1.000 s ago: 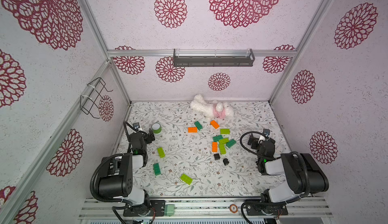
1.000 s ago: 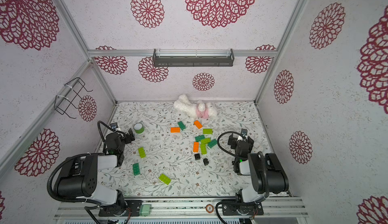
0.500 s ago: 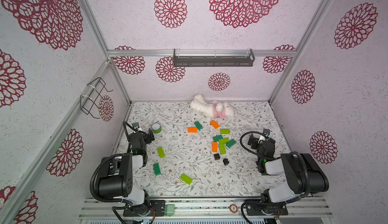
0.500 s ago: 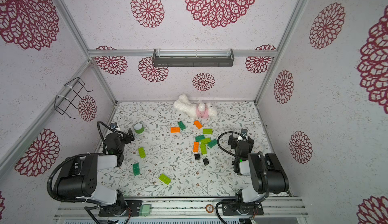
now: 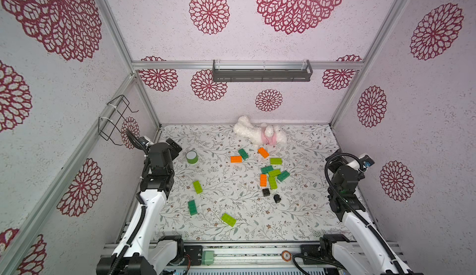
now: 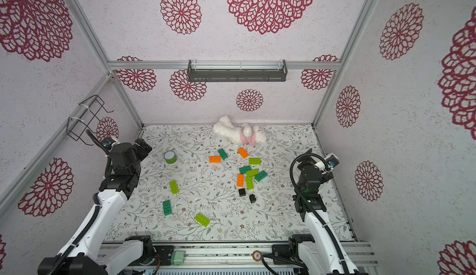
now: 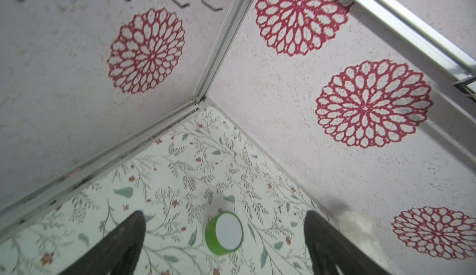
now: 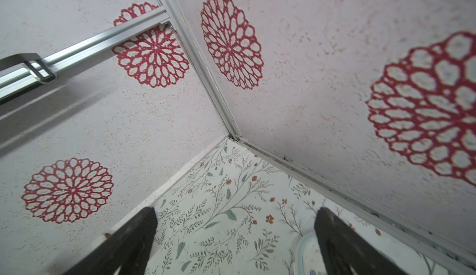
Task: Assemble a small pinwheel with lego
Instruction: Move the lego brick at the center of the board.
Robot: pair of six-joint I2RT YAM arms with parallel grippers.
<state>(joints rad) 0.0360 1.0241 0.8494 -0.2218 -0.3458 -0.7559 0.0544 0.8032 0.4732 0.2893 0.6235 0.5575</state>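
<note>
At nine and three o'clock of the mat (image 5: pixel 296 217), the left gripper (image 7: pixel 224 215) and right gripper (image 8: pixel 235 212) gape empty, fingers (image 7: pixel 121 245) cut off at wrist-view edges.

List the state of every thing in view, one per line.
left gripper: open, holding nothing.
right gripper: open, holding nothing.
lego: loose on the table, none gripped.
tape roll: standing on its flat end, untouched.
plush toy: lying by the back wall.

both arms have stretched out. the left tool (image 5: pixel 174 144) has shifted toward 10 o'clock, the right tool (image 8: pixel 235 210) toward 2 o'clock.
</note>
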